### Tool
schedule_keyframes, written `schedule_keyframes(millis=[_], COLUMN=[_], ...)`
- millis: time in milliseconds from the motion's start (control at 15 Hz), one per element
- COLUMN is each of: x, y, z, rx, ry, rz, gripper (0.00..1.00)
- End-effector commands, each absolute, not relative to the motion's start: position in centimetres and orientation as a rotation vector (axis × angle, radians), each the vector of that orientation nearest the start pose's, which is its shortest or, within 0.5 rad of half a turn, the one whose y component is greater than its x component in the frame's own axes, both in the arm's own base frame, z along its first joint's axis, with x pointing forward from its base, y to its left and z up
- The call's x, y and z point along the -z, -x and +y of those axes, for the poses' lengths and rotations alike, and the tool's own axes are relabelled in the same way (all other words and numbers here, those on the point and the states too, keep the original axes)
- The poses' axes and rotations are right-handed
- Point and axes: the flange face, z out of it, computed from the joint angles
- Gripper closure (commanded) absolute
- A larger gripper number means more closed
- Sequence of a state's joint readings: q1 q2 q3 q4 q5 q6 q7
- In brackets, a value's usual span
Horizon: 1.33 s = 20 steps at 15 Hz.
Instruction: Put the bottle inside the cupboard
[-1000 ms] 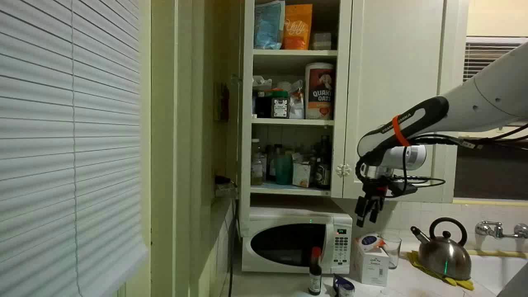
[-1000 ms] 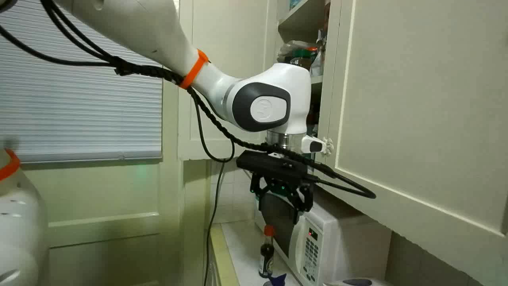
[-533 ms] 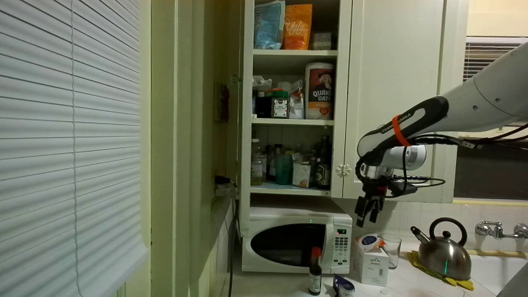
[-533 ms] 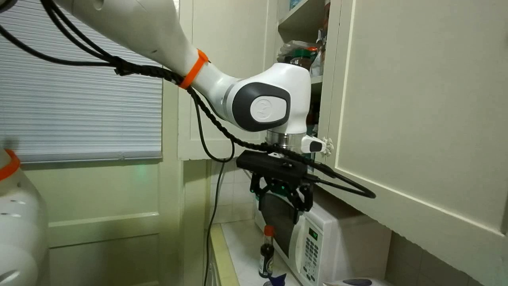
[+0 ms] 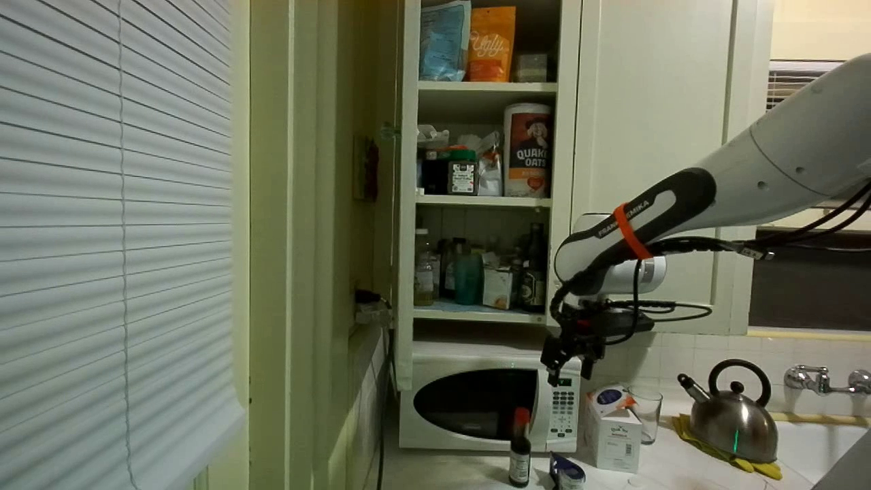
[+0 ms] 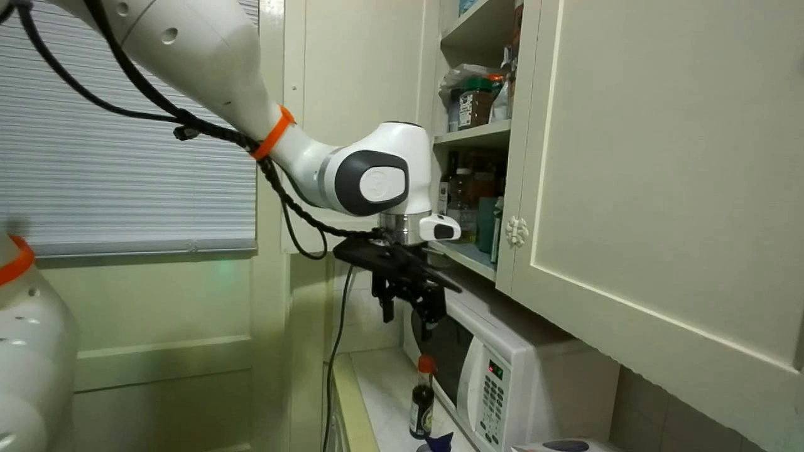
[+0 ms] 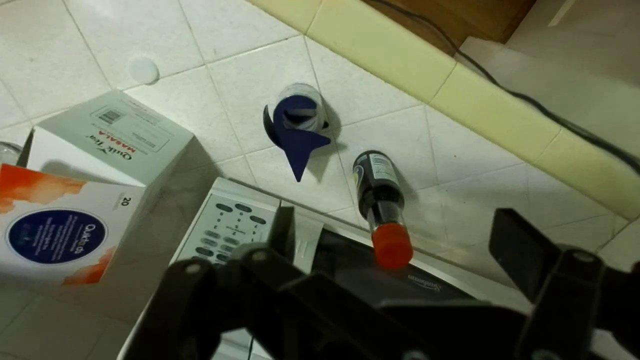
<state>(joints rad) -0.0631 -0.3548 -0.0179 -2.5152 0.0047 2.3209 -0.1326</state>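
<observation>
The slim dark bottle with a red cap (image 5: 520,463) stands upright on the white counter in front of the microwave. It also shows in an exterior view (image 6: 422,408) and in the wrist view (image 7: 380,185). My gripper (image 5: 570,376) is open and empty, above the bottle and apart from it; it also shows in an exterior view (image 6: 408,323). In the wrist view the bottle's cap appears between the spread fingers (image 7: 394,231). The white cupboard (image 5: 483,201) stands open above the microwave, its shelves holding boxes, jars and bottles; its shelves also show in an exterior view (image 6: 480,133).
The white microwave (image 5: 558,361) sits below the cupboard. A blue-topped item (image 7: 300,135) stands beside the bottle. A white tea box (image 5: 616,439), a glass (image 5: 650,415) and a kettle (image 5: 735,422) are on the right. A closed cupboard door (image 5: 653,136) adjoins the open shelves.
In both exterior views the arm and open gripper have moved left, and the wrist has turned. More of the cupboard's lower shelves shows. The bottle has not moved.
</observation>
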Motion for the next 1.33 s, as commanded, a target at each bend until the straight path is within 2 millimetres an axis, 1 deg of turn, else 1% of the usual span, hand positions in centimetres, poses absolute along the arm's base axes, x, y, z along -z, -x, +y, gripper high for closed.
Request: schedule_keyframes(millis=[0,67,133,267,333,400,467,533,600,867,933,1133,1267], x=[-39.3,-38.6,-37.5,-35.6,-34.8,-33.9,-35.5,-34.8,-34.8,-35.4,-34.8,-33.6,-33.0], y=[-43.0,-43.0,-43.1,-43.1,-43.1,-43.1,-43.2,-43.2,-43.3,-43.6,-43.6,-43.3,-43.1], z=[-0.7,-0.2,0.0,0.0,-0.3,-0.2,-0.1,-0.2,-0.3,-0.2,0.5,1.8,2.1], rx=[0.396,0.461,0.531,0.633,0.658,0.668,0.638,0.63,0.628,0.65,0.654,0.701,0.768], ry=[3.183,3.181,3.156,3.133,3.132,3.131,3.142,3.143,3.143,3.138,3.106,3.071,3.034], rz=[0.159,0.215,0.27,0.403,0.463,0.479,0.403,0.417,0.414,0.408,0.428,0.453,0.489], gripper=[0.0,0.0,0.0,0.0,0.0,0.0,0.0,0.0,0.0,0.0,0.0,0.0,0.0])
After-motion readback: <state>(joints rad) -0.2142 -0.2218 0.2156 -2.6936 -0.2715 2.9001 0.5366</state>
